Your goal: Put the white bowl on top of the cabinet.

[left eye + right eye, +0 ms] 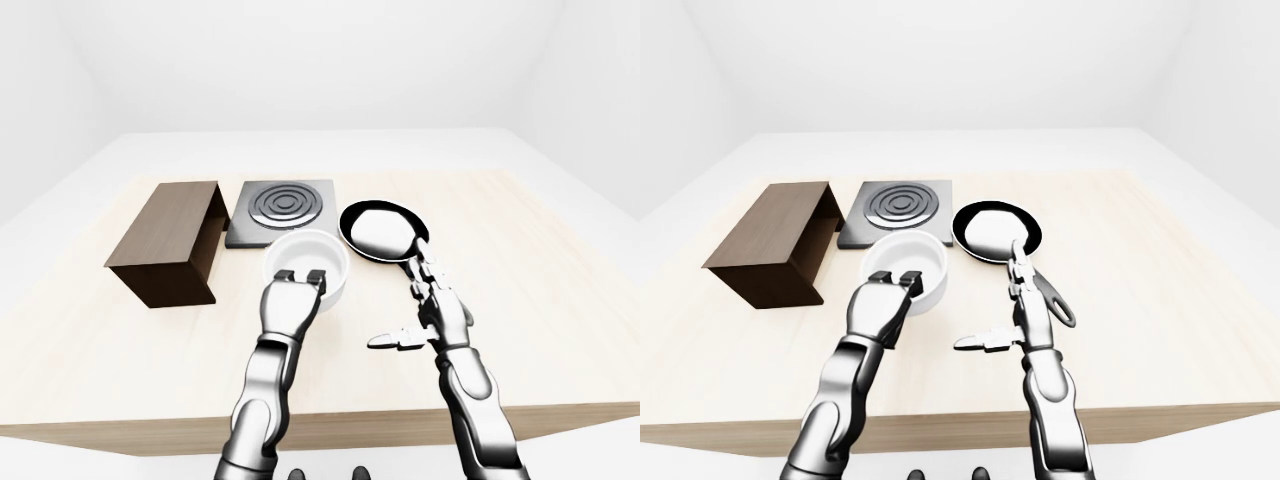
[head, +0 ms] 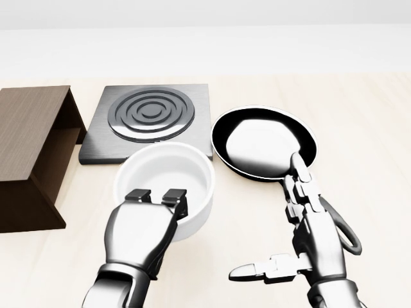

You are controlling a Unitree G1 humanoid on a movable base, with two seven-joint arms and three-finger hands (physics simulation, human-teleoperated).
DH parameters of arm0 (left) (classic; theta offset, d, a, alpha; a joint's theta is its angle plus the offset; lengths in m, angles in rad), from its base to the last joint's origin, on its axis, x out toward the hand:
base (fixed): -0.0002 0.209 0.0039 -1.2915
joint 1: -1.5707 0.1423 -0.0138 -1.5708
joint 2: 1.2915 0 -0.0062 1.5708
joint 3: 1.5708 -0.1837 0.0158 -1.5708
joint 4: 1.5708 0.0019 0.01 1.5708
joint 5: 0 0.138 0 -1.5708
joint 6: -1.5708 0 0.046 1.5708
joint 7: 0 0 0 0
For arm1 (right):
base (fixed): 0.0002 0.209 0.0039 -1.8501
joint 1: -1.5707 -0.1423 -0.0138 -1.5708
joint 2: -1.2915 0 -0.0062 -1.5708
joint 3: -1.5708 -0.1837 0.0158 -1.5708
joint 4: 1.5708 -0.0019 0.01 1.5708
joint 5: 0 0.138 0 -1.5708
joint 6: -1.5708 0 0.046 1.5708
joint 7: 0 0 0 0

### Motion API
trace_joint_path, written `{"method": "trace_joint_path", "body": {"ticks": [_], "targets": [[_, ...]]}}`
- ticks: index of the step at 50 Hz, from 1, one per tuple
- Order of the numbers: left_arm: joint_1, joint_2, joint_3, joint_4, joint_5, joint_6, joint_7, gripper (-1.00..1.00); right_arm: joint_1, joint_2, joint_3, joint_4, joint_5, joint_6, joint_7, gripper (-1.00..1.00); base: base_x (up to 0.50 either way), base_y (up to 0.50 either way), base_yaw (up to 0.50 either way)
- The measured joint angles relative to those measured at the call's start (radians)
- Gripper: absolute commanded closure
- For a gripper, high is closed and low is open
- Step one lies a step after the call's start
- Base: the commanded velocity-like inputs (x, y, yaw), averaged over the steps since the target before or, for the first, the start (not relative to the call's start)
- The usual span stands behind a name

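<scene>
The white bowl (image 2: 164, 172) is held in the air above the wooden table just below the hob in the head view. My left hand (image 2: 156, 196) is at the bowl's lower rim. Two fingertips (image 2: 174, 195) hook over the rim into the bowl and the palm lies against its outer wall, so the hand is closed on the rim. The dark brown cabinet (image 2: 29, 128) is an open-sided box at the left, its flat top bare. My right hand (image 2: 300, 224) is open, with its fingers stretched up and its thumb out to the left. It hovers over the pan's handle and holds nothing.
A grey hob plate with concentric rings (image 2: 151, 115) lies above the bowl. A black frying pan (image 2: 263, 141) lies to the bowl's right, its handle (image 2: 347, 234) running under my right hand. The table's near edge (image 1: 320, 425) shows in the left-eye view.
</scene>
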Motion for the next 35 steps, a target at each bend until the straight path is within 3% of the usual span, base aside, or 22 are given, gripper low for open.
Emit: {"method": "trace_joint_path", "body": {"ticks": [18, 25, 35], "targets": [[-0.018, -0.017, 0.028, -0.092, 0.083, 0.000, -0.106, 1.00, 0.000, 0.000, 0.004, 0.004, -0.003, -0.002, 0.001, -1.00, 0.00, 0.00, 0.00], [-0.193, 0.025, 0.131, -0.063, 0.132, 0.000, -0.268, 1.00, 0.014, 0.003, 0.021, 0.008, -0.014, -0.017, 0.003, -1.00, 0.00, 0.00, 0.00], [-0.381, 0.066, 0.211, -0.015, 0.149, 0.000, -0.359, 1.00, 0.027, 0.005, 0.038, 0.013, -0.024, -0.031, 0.003, -1.00, 0.00, 0.00, 0.00]]}}
